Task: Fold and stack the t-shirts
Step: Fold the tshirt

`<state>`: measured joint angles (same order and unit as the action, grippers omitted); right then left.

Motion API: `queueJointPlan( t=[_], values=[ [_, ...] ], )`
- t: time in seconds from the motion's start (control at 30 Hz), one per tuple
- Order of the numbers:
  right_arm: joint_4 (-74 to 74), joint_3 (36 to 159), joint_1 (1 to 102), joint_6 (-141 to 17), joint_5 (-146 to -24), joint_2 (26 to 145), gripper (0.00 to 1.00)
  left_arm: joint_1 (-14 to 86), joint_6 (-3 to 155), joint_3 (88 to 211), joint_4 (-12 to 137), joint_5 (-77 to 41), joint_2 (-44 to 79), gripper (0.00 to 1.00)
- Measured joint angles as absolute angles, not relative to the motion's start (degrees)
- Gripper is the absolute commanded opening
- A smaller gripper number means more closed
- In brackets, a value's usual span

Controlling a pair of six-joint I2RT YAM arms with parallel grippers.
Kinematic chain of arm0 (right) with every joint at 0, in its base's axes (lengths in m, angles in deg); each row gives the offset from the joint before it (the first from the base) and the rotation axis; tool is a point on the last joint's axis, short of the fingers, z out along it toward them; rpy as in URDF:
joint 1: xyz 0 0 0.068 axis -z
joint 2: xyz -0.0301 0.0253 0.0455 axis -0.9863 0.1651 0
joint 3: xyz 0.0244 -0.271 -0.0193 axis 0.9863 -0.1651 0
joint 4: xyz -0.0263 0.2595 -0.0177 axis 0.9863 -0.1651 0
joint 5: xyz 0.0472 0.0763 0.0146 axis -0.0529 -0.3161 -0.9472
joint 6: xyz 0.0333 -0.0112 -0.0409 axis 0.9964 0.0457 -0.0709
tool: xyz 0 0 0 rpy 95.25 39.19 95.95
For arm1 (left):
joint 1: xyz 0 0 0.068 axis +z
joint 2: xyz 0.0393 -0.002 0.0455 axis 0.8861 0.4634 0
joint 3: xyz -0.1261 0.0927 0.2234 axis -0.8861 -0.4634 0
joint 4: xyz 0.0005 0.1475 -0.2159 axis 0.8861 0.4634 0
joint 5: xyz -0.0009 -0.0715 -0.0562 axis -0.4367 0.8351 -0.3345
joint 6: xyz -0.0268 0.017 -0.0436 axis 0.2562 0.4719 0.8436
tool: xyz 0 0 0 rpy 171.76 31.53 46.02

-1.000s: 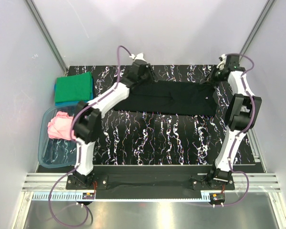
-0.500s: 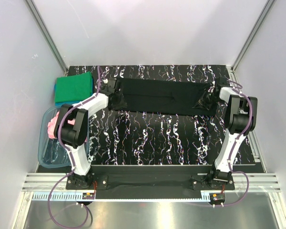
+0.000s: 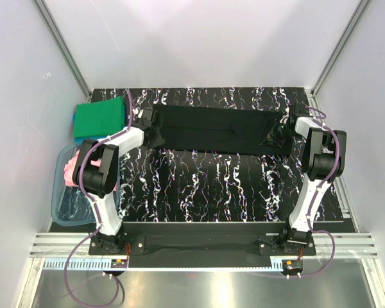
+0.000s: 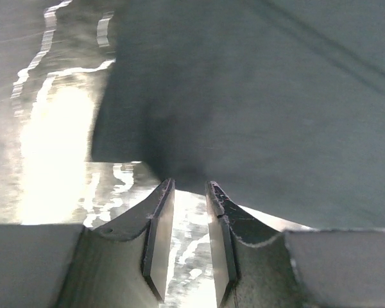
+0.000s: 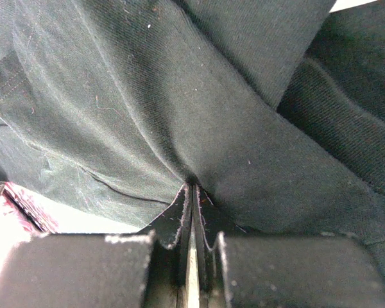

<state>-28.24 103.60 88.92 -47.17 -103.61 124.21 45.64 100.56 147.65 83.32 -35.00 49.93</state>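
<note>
Since a second ago, both arms have come down low to the two ends of the black shirt (image 3: 218,131). Back then the left gripper (image 3: 149,125) was up by the shirt's far edge, nearer the middle. Now it is at the left end. The right gripper (image 3: 277,133) was up in the far right corner, and now it is at the right end. The shirt reaches a bit more to the left than before. It lies as one long flat band across the far part of the table (image 3: 205,192).

The left fingers (image 4: 159,224) stand a little apart, and a dark fold of the shirt dips in at their tips. The right fingers (image 5: 179,212) are pressed tight together on a bunch of the same cloth.

Left of the left arm lies the green shirt (image 3: 101,117), folded, with the blue shirt (image 3: 83,138) peeking out under it. Just in front of them, the pink shirt (image 3: 70,170) sits bunched up in the tub (image 3: 67,215). The left arm's bent elbow hides part of the pink shirt and the tub's right side.
</note>
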Motion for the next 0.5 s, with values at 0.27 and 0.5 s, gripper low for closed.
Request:
queueJointPlan(
  t=[0.27, 0.5],
  values=[
    [-27.59, 103.60, 88.92, -47.59, -103.61, 124.21, 0.06, 47.76, 100.80, 146.69, 83.62, -36.60, 49.97, 0.31],
    [-27.57, 103.60, 88.92, -47.76, -103.61, 124.21, 0.06, 47.89, 102.13, 146.69, 84.50, -38.41, 49.93, 0.31]
  ],
)
